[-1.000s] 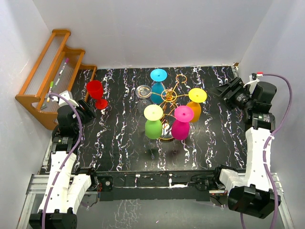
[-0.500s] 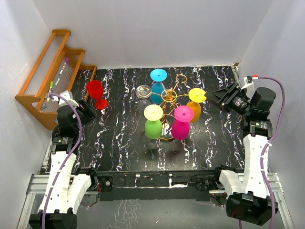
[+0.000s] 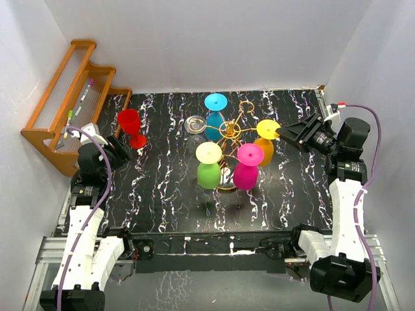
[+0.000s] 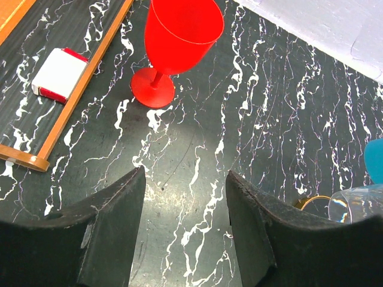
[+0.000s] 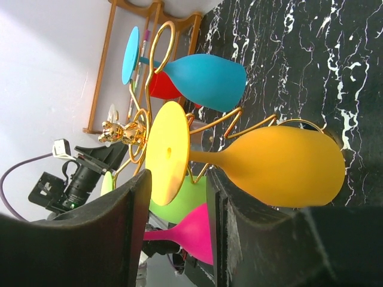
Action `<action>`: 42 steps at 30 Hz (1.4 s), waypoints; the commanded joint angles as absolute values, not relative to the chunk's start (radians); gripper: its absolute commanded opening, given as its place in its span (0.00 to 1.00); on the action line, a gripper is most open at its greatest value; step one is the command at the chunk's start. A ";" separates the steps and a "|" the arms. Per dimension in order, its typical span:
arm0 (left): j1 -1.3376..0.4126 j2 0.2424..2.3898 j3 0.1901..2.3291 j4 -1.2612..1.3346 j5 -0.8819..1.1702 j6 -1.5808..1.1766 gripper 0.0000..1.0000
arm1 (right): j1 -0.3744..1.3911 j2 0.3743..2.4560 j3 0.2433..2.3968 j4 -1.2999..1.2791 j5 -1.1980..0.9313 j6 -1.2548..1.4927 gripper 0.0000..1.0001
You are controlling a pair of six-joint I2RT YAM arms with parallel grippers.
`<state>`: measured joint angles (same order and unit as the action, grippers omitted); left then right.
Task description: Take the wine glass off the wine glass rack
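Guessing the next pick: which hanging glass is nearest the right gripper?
The orange glass with the yellow foot, rightmost on the rack, just before the open right gripper; the others hang farther left.

The worktop (image 3: 168, 194) is a black slab veined with white streaks, walled in by pale panels on three sides. Near its back left corner a red wine glass (image 3: 131, 127) stands upright on its foot, apart from everything else. The gold wine glass rack (image 3: 228, 133) stands around the middle of the surface, its round base mostly hidden under the glasses hanging from it. An orange wooden shelf (image 3: 65, 110) sits at the left edge, its lowest rail resting on the slab, and a small white and red box (image 4: 60, 75) lies flat on the surface just behind that rail. A clear glass (image 3: 194, 124) sits beside the rack; it may be hanging rather than standing.
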<state>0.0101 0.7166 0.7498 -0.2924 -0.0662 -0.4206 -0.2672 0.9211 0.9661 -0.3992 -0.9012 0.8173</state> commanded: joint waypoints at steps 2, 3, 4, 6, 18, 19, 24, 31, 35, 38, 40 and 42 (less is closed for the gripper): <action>0.014 0.707 0.736 -0.287 -0.051 -0.423 0.54 | -0.259 0.935 0.961 -0.282 -0.917 0.824 0.43; 0.013 0.709 0.735 -0.287 -0.051 -0.423 0.54 | -0.258 0.942 0.962 -0.276 -0.919 0.825 0.43; 0.013 0.709 0.736 -0.287 -0.051 -0.423 0.54 | -0.257 0.946 0.967 -0.274 -0.919 0.826 0.42; 0.014 0.709 0.735 -0.287 -0.051 -0.423 0.54 | -0.253 0.956 0.975 -0.274 -0.916 0.822 0.39; 0.013 0.725 0.736 -0.282 -0.052 -0.420 0.54 | -0.232 0.985 1.007 -0.314 -0.909 0.800 0.12; 0.013 0.725 0.736 -0.282 -0.052 -0.420 0.54 | -0.232 0.982 1.011 -0.321 -0.906 0.799 0.10; 0.012 0.728 0.737 -0.281 -0.050 -0.420 0.54 | -0.232 0.959 1.031 -0.347 -0.868 0.804 0.08; 0.014 0.730 0.738 -0.281 -0.050 -0.420 0.55 | -0.232 0.933 1.071 -0.342 -0.820 0.837 0.08; 0.014 0.730 0.738 -0.283 -0.050 -0.420 0.55 | -0.232 0.946 1.064 -0.276 -0.895 0.916 0.08; 0.012 0.730 0.737 -0.281 -0.050 -0.420 0.55 | -0.230 0.961 1.060 -0.238 -0.938 0.947 0.08; 0.014 0.732 0.736 -0.282 -0.050 -0.420 0.55 | -0.227 0.972 1.060 -0.222 -0.951 0.956 0.08; 0.013 0.732 0.737 -0.282 -0.051 -0.420 0.55 | -0.220 0.982 1.061 -0.204 -0.961 0.966 0.08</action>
